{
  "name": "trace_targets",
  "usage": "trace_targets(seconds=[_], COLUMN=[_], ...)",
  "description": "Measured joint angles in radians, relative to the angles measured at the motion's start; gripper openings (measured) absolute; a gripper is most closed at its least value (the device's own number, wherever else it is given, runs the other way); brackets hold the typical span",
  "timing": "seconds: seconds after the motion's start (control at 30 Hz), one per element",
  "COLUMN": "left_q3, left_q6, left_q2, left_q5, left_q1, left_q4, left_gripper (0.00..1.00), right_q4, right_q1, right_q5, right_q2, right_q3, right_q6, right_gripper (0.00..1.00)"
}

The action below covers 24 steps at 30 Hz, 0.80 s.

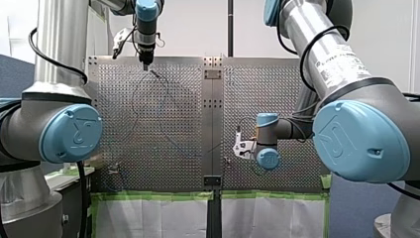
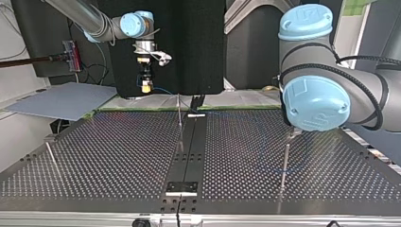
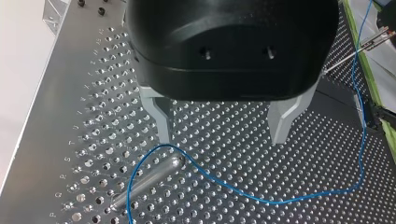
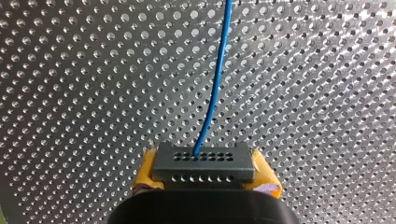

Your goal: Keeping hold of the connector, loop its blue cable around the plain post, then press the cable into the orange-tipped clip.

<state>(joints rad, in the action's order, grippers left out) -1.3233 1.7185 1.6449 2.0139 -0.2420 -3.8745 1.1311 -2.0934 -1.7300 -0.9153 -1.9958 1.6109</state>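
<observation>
Blue thin cable [image 3: 280, 203] is curving round the plain polished metal post [image 3: 154, 179], w/ slack lying on the plate beyond, so we're judging the loop as nearly made & the clip step as not yet done. Our right gripper [image 4: 205, 173] is clamping its yellow pads [image 4: 145, 169] on the dark grey multi-hole block connector [image 4: 203, 161], w/ the cable exiting straight ahead of it. Our left gripper [image 3: 220, 139] is hanging w/ metal fingers [image 3: 161, 116] spread, nothing btwn them, just above the post.

To do this well, we're thinking: firm grip on the connector, light tension only, cable low on the post so it isn't slipping off the top, then a sweep toward the thin orange-tipped clip [image 3: 377, 38] near the green-taped edge.

Silver perforated metal table [image 1: 277, 99] is running as two plates w/ a centre seam. White wall is showing behind it in the front view, dark panels in the top view.
</observation>
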Motion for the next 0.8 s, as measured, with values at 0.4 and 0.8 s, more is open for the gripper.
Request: trace_targets(seconds=[0.4,0.8], left_q3=[0.000,0.001], left_q6=[-0.001,-0.105], left_q2=[-0.001,0.000], left_q5=[0.002,-0.005], left_q1=[-0.005,-0.036], left_q4=[0.001,0.088], left_gripper=[1.00,1.00], right_q4=[-0.001,0.000], right_q1=[0.000,0.000], right_q5=[0.002,0.005], right_q2=[0.000,0.000], right_q3=[0.000,0.000], right_q6=[0.001,0.007], right_gripper=[0.00,0.00])
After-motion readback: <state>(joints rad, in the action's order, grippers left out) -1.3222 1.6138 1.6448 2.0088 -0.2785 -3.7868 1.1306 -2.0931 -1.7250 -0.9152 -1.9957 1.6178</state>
